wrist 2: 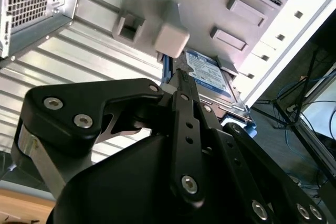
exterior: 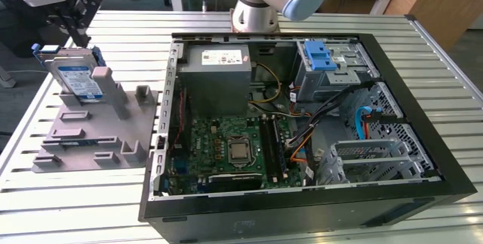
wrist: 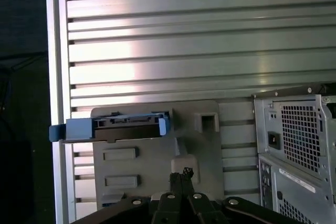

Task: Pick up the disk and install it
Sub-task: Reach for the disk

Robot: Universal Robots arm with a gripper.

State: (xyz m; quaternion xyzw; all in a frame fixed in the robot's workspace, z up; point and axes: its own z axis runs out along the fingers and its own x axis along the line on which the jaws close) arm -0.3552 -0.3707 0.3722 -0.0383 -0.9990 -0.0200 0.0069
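Note:
The disk (exterior: 76,78) is a silver drive with a white-and-blue label in a blue carrier. It stands on edge in a slot of the grey fixture (exterior: 90,136), at the exterior view's left. My gripper (exterior: 78,37) hangs just above the disk's upper edge, fingers shut with nothing between them. In the first wrist view the shut fingertips (wrist: 184,173) sit over a grey post, apart from the disk's blue-framed edge (wrist: 123,126). In the second wrist view the gripper (wrist 2: 180,74) is next to the disk's label (wrist 2: 210,74).
An open black computer case (exterior: 419,193) fills the middle and the exterior view's right, with a grey power supply (exterior: 219,65), a green motherboard (exterior: 234,148) and a metal drive cage topped by a blue latch (exterior: 320,57). The slatted metal table (exterior: 90,210) ends just beyond the fixture.

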